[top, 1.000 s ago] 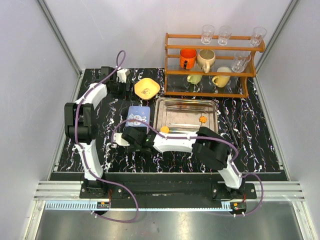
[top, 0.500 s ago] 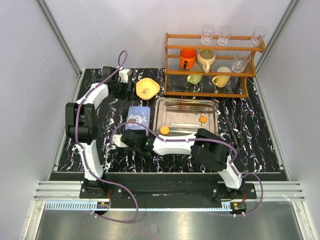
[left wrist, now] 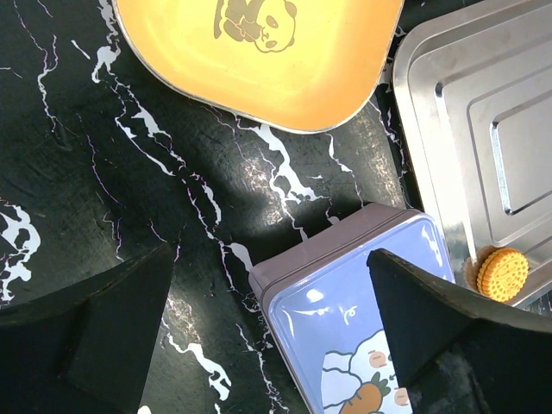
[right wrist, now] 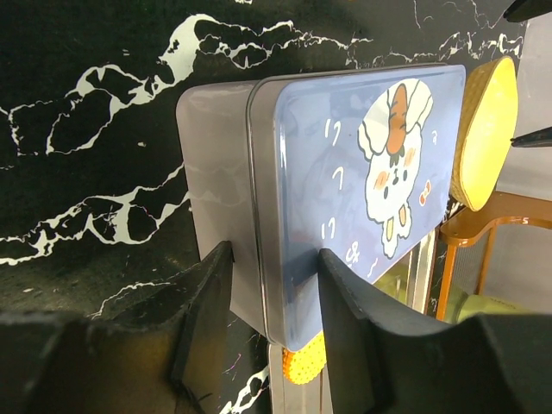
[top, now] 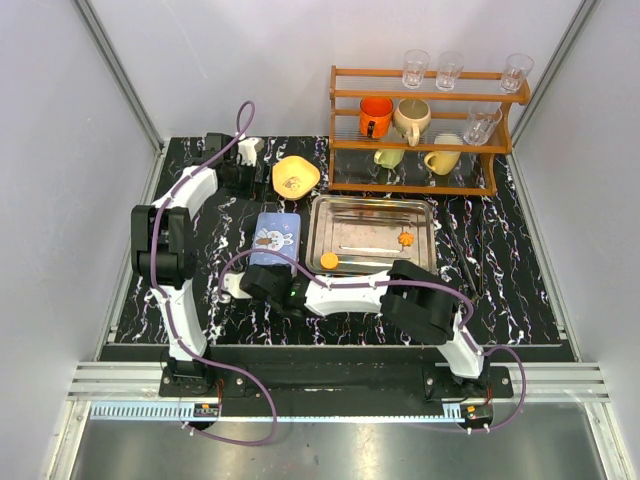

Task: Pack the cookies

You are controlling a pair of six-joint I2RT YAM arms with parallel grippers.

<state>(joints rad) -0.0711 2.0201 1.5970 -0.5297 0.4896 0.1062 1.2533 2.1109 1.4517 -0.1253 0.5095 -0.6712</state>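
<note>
A blue tin (top: 274,237) with a rabbit picture lies left of the steel tray (top: 372,212). My right gripper (top: 266,274) is shut on the tin's near edge; in the right wrist view its jaws (right wrist: 274,259) pinch the tin (right wrist: 345,172) across lid and base. An orange round cookie (top: 329,260) sits at the tray's near left corner and shows past the tin (right wrist: 304,362). A flower-edged orange cookie (top: 405,238) lies in the tray. My left gripper (top: 238,178) is open and empty above the table (left wrist: 269,259), over the tin's far corner (left wrist: 362,293); the round cookie (left wrist: 503,273) shows there too.
A yellow bowl (top: 294,177) with a panda print (left wrist: 259,52) stands behind the tin. A wooden rack (top: 428,130) with mugs and glasses stands at the back right. The tray (left wrist: 483,129) has thin ridges pressed into its floor. Grey walls enclose the table.
My right gripper has drawn back a little toward the near edge, and the tin has stayed where it was. The left arm has barely moved.
</note>
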